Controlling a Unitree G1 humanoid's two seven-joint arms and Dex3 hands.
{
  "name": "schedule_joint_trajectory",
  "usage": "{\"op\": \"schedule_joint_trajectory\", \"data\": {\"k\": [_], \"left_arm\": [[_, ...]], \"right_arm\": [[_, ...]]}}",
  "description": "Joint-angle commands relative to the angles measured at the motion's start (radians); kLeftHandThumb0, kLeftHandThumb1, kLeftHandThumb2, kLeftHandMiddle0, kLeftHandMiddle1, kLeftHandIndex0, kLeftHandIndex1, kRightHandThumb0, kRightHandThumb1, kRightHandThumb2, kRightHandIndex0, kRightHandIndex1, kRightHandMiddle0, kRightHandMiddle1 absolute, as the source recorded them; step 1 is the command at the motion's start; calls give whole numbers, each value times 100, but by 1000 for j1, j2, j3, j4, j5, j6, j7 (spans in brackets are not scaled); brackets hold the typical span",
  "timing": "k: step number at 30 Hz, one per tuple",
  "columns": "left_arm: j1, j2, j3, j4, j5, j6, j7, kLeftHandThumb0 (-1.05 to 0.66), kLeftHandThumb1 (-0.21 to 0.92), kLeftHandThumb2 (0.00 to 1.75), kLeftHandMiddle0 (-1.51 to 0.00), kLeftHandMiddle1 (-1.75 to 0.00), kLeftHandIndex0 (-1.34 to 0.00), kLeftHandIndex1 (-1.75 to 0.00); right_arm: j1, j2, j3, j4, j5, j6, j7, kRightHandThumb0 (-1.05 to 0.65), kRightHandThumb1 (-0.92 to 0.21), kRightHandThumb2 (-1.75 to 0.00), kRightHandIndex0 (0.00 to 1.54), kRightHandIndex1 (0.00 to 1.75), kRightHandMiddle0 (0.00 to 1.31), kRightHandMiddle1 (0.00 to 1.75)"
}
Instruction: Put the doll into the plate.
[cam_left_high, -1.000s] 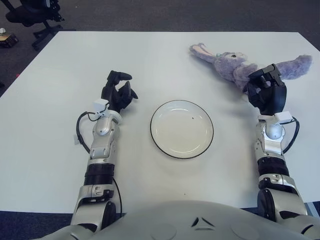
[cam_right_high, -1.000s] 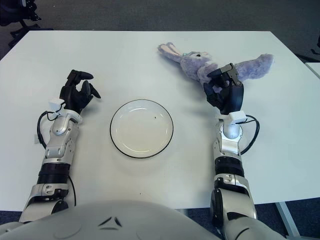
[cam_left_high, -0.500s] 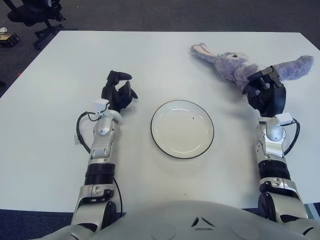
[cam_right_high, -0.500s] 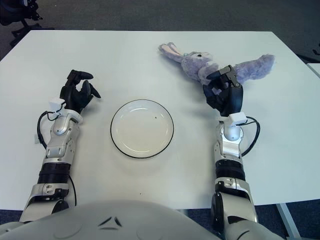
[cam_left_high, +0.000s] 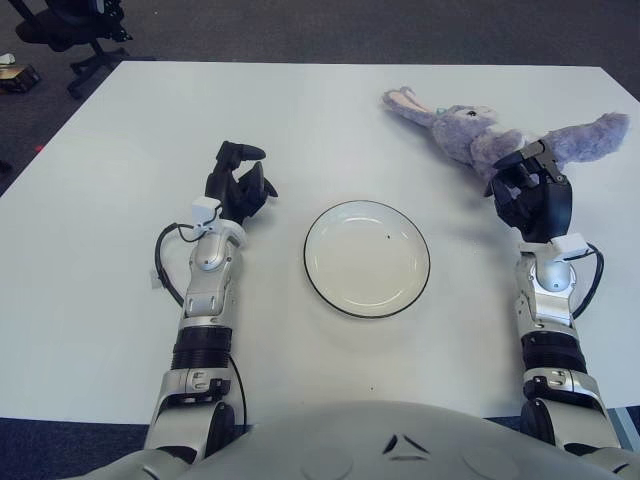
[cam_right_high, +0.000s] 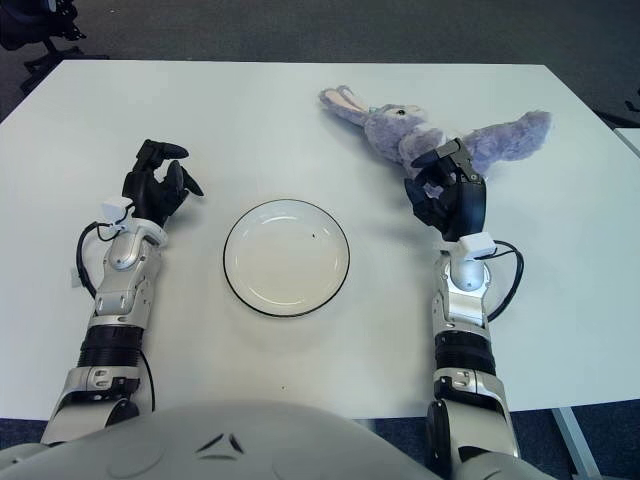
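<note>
Barely begun. Fluffy purple plush rabbit doll (cam_left_high: 470, 138) lying near the far right corner of the white desk (cam_left_high: 100, 270), not grasped. Right hand (cam_right_high: 447, 192) just beside it, fingers loosely curled, holding nothing. Round white black-rimmed plate (cam_left_high: 367, 258) mid-desk, unfilled. Left hand (cam_left_high: 237, 185) idle left of plate, fingers relaxed. Grasp, carry and placement all remaining.

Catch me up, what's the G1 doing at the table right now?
It's going for the purple bunny doll lying at the table's far right. The right hand is at the doll's near edge, fingers curled, nothing gripped yet. The white plate at centre holds nothing. The left hand shows idle left of the plate.
</note>
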Motion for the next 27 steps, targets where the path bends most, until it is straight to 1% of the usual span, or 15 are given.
{"op": "schedule_joint_trajectory", "data": {"k": [1,6,11,17,19,20,21,23,24,26,27], "left_arm": [[58,-38,-19,42,16,6,15,-36,84,61,-82,-175,-25,-175],[56,-46,-29,45,22,4,24,-36,84,61,-82,-175,-25,-175],[48,-54,-36,56,25,-1,26,-36,85,61,-82,-175,-25,-175],[44,-58,-39,67,28,-8,28,-36,85,61,-82,-175,-25,-175],[41,-58,-39,72,28,-11,26,-36,85,61,-82,-175,-25,-175],[40,-58,-38,75,28,-12,26,-36,85,61,-81,-175,-25,-175],[38,-57,-37,81,28,-16,24,-36,85,61,-81,-175,-25,-175],[35,-56,-36,90,29,-23,22,-36,85,61,-81,-175,-25,-175],[34,-56,-36,92,29,-25,22,-36,85,61,-81,-175,-25,-175],[34,-55,-35,94,29,-26,21,-36,85,61,-81,-175,-25,-175],[33,-54,-35,98,29,-28,20,-36,85,61,-81,-175,-25,-175]], "right_arm": [[97,48,1,3,63,-18,33,-35,-92,-33,76,175,40,155],[111,46,-14,-39,95,-11,53,-35,-92,-33,77,175,40,154],[99,47,-49,-42,70,-49,23,-36,-92,-31,78,175,43,151],[81,37,-74,-38,32,-87,-1,-36,-92,-29,78,175,44,150],[75,32,-80,-41,14,-100,-10,-36,-92,-29,76,175,45,149],[73,30,-82,-42,6,-106,-15,-36,-92,-28,71,175,45,149],[69,22,-94,-55,-40,-116,-36,-36,-92,-28,71,175,45,149],[62,6,-117,-90,-146,-131,-81,-36,-92,-28,62,175,45,148],[60,3,-122,-99,-175,-134,-95,-36,-92,-28,58,175,46,148],[60,2,-122,-103,-196,-135,-111,-36,-92,-27,55,175,46,148],[52,-4,-127,-104,-231,-145,-127,-36,-92,-27,54,175,46,148]]}}
